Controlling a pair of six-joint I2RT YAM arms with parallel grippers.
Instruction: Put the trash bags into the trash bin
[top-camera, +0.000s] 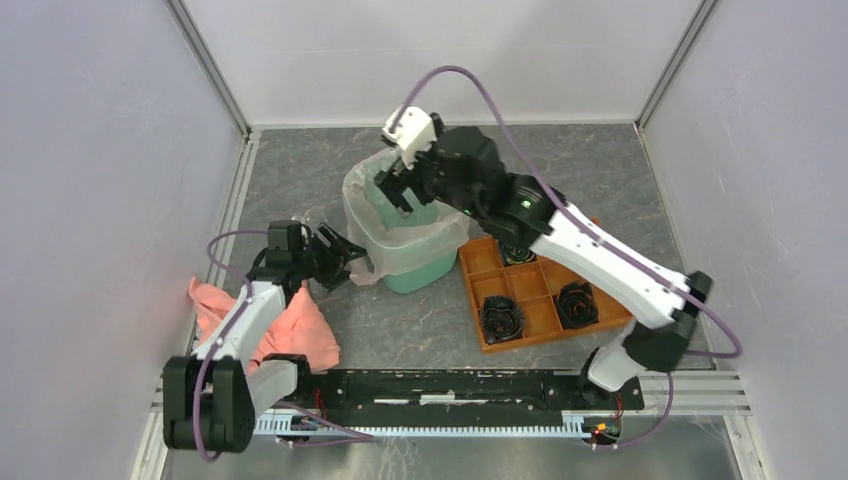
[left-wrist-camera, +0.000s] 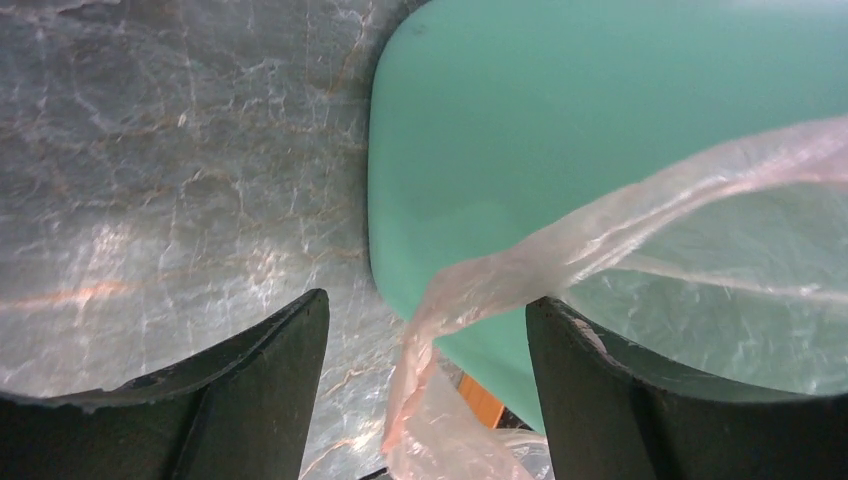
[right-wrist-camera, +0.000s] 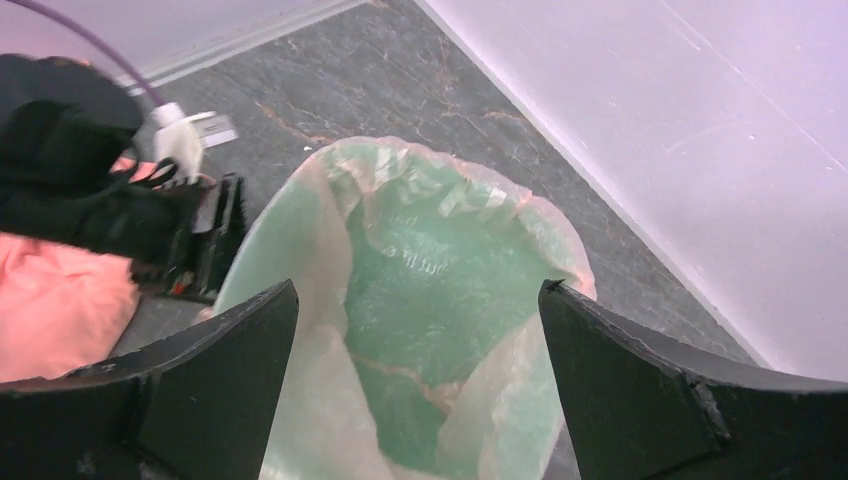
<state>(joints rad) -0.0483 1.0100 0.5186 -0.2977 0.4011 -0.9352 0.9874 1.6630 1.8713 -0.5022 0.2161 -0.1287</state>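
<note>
Two black fingers (left-wrist-camera: 250, 390) of the left pincer (left-wrist-camera: 425, 300) fill the bottom of its wrist view. They are spread wide, with nothing clamped between them. A twisted strand of the bag (left-wrist-camera: 520, 265), pale pink and see-through, runs through the gap. It passes closer to the right-hand finger than to the other, and whether it touches that finger cannot be told. Just ahead of the tips, a little to the right, stands the bin (left-wrist-camera: 560, 100), its mint-green wall close in front, on the grey marbled table (left-wrist-camera: 150, 180).

From above, the left pincer sits low beside the bin's near left corner, where a loose tail of film hangs outside the wall. The rest of the bag is draped over the rim and lines the inside, wrinkled. A fold also spills over the near right side.

The right pincer (right-wrist-camera: 418, 285) hovers above the bin's mouth, pointing mostly sideways, with its fingers spread wide and gripping nothing. Below it the film covers the inner walls, and faint printed lettering shows on the far one.

Behind the left pincer, under that arm, lies a salmon-pink cloth (top-camera: 295, 325). To the right of the right pincer and nearer the bases, an orange tray (top-camera: 541, 314) lies just beside the bin. Three of its compartments each hold a dark rosette (top-camera: 500, 317).
</note>
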